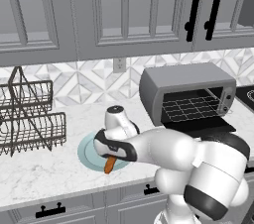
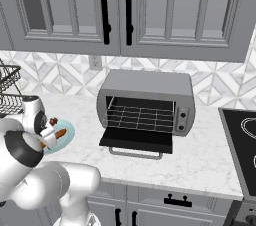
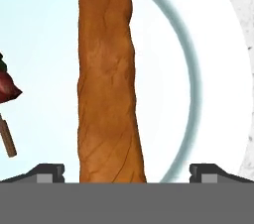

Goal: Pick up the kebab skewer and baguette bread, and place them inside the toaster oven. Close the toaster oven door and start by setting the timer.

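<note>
The orange-brown baguette bread (image 3: 106, 84) lies on a pale blue plate (image 3: 198, 69), running lengthwise between my two fingertips. My gripper (image 3: 126, 174) hangs just above it and is open, with a wide gap to the loaf on each side. The kebab skewer (image 3: 6, 94) lies beside the loaf on the same plate, mostly cut off by the frame edge. From the base views, the baguette (image 1: 109, 164) pokes out under my hand on the plate (image 1: 87, 151). The toaster oven (image 1: 183, 82) stands to the right, its door (image 1: 198, 126) dropped open over the bare wire rack.
A wire dish rack (image 1: 30, 114) stands on the counter left of the plate. A black stovetop (image 2: 245, 140) lies right of the toaster oven (image 2: 145, 85). Grey wall cabinets hang overhead. Open marble counter runs between the plate (image 2: 69, 135) and the open door (image 2: 137, 140).
</note>
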